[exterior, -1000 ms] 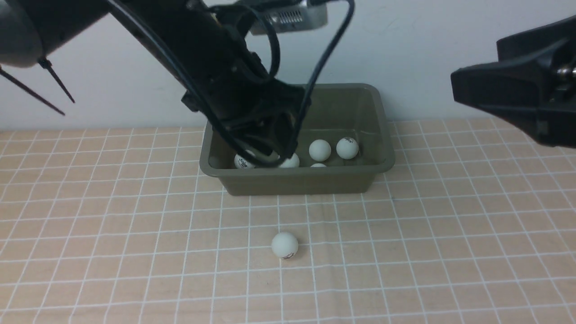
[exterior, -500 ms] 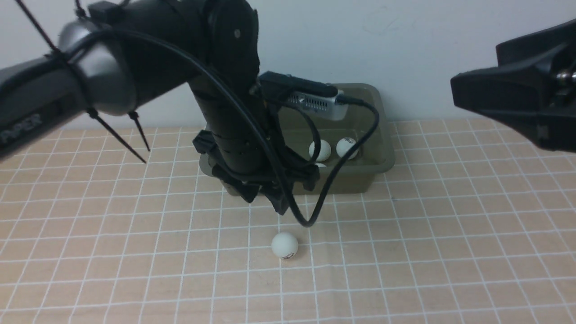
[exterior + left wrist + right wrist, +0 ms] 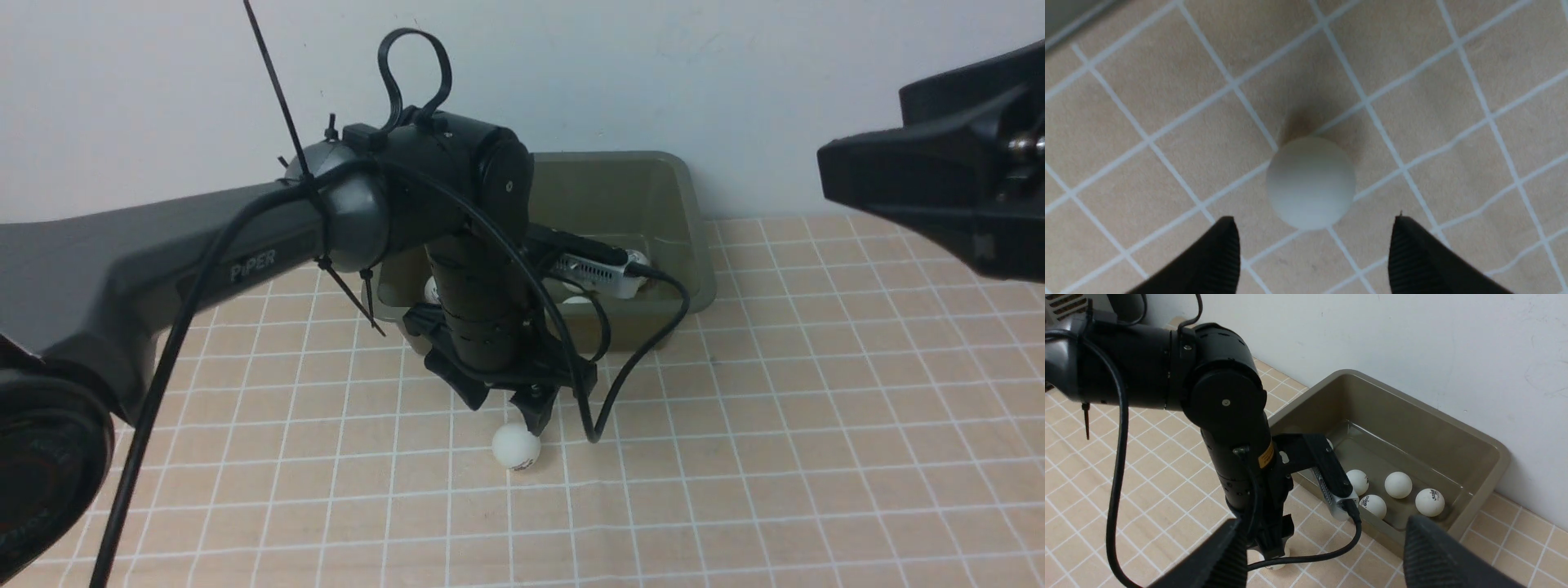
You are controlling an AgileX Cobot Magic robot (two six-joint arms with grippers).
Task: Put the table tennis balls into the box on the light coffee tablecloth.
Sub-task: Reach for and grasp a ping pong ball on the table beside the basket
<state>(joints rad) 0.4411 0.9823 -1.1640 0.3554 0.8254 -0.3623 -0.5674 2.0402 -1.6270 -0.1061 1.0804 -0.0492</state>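
Front view: left arm (image 3: 473, 294) hides the box's (image 3: 620, 188) far-left corner and most table tennis balls (image 3: 1398, 484) inside, right arm (image 3: 939, 196) is cut off by the picture's edge, ball logos too small to read.

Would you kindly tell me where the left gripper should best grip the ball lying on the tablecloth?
Probably across its widest middle, straight from above: the table tennis ball is round and lies free on the tablecloth, with the open left gripper above it.
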